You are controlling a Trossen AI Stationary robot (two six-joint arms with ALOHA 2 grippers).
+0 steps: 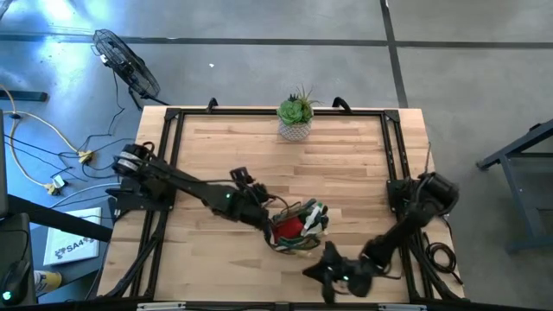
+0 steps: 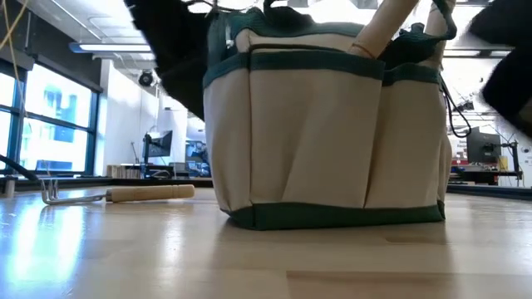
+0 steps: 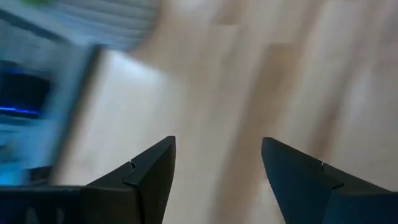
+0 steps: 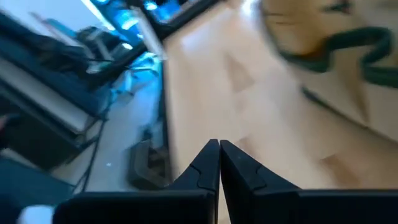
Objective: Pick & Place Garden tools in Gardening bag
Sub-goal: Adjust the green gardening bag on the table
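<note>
Where the table [image 1: 346,164] lies: one bag [image 2: 324,124], one rake [image 2: 116,194].

Partial lettering "SAA" legible on white sheet [image 1: 73,244] on floor beside bench's left edge; nothing else readable.

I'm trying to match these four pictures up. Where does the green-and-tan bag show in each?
High view: gardening bag low centre, by the left arm's tip.
Low view: bag fills the middle.
Left wrist view: not in it, mostly blurred tabletop.
Right wrist view: blurred bag at the upper right corner.
Shared landmark: the wooden table.
</note>
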